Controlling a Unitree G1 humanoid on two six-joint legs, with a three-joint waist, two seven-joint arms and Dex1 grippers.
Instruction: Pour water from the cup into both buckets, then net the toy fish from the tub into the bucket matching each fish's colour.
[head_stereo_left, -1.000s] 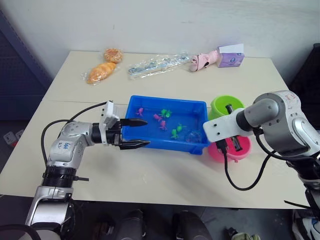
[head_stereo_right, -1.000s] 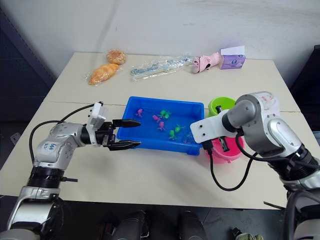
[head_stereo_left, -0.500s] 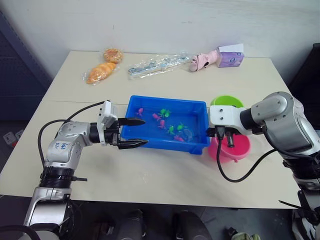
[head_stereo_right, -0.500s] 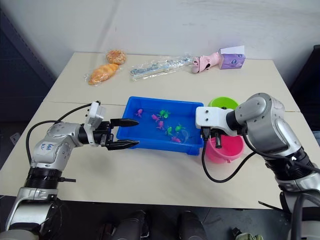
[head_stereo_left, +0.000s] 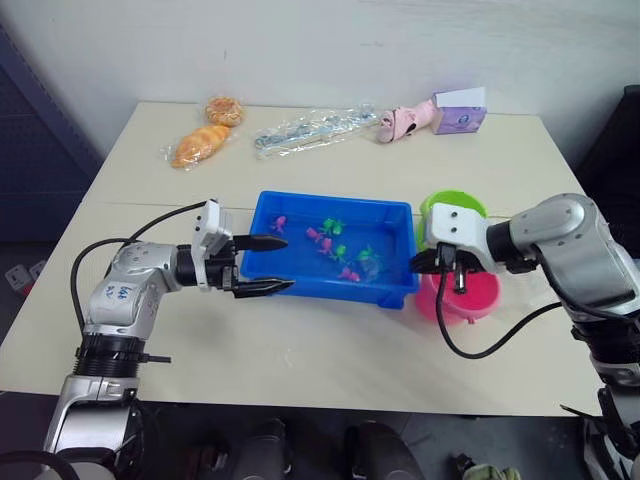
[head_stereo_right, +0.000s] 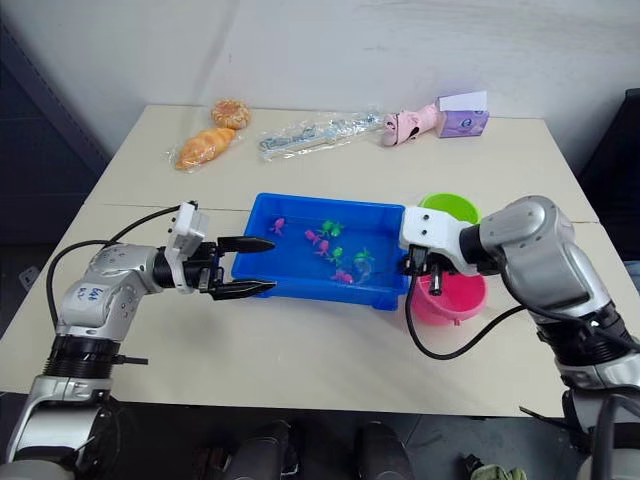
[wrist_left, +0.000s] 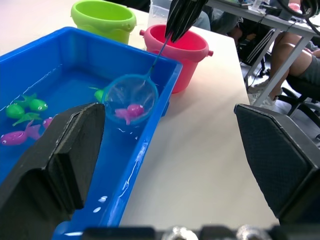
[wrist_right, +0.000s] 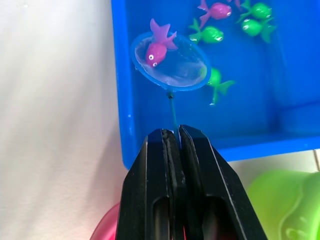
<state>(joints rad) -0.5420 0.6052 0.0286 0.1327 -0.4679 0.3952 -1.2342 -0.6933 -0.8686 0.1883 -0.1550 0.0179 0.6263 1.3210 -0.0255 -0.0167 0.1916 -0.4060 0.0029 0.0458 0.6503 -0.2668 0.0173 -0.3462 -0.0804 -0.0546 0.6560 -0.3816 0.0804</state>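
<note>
The blue tub (head_stereo_left: 400, 212) holds water and several pink and green toy fish (head_stereo_left: 330, 232). My right gripper (wrist_right: 172, 134) is shut on the thin handle of the net (wrist_right: 170, 62). The blue hoop sits low in the tub's right half with a pink fish (wrist_right: 157, 48) lying in its mesh. Behind the gripper stand the green bucket (head_stereo_left: 452, 208) and the pink bucket (head_stereo_left: 470, 300), just right of the tub. My left gripper (head_stereo_left: 287, 263) is open, its fingers straddling the tub's front wall. What looks like the clear cup (wrist_left: 158, 11) peeks out between the buckets.
Along the table's far edge lie two bread pieces (head_stereo_left: 205, 140), a clear plastic bag (head_stereo_left: 315, 128), a pink toy (head_stereo_left: 405, 120) and a purple box (head_stereo_left: 460, 112). A seated person's legs (wrist_left: 297, 55) show beyond the table's right side.
My right gripper has turned beside the tub's right end. The net slid left through the water and now has a pink fish in it. The left gripper barely moved.
</note>
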